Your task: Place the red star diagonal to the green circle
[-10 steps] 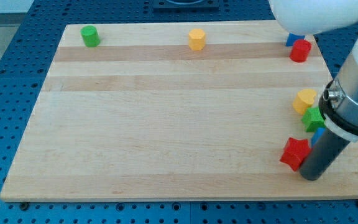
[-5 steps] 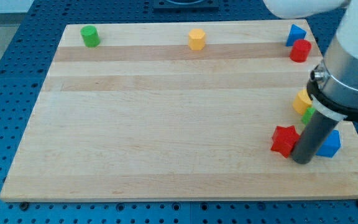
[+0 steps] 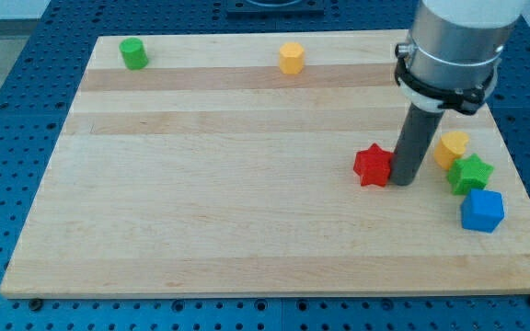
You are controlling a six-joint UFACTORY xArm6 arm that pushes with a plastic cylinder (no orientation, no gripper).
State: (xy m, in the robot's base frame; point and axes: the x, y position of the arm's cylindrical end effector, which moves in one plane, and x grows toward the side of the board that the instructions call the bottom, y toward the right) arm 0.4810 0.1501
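The red star (image 3: 372, 165) lies on the wooden board (image 3: 228, 184) right of the middle. My tip (image 3: 402, 181) touches the star's right side. The green circle (image 3: 133, 53), a short green cylinder, stands at the board's top left corner, far from the star. The rod rises from the tip to the arm's grey and white body at the view's top right.
A yellow hexagon block (image 3: 291, 57) stands at the top edge near the middle. Right of my tip lie a yellow block (image 3: 451, 148), a green star (image 3: 470, 173) and a blue cube (image 3: 482, 211). The arm hides the board's top right corner.
My tip has moved up and to the left, pushing the red star from the lower right toward the board's middle. The blue cube and green star are now uncovered; the arm now hides the top right corner blocks.
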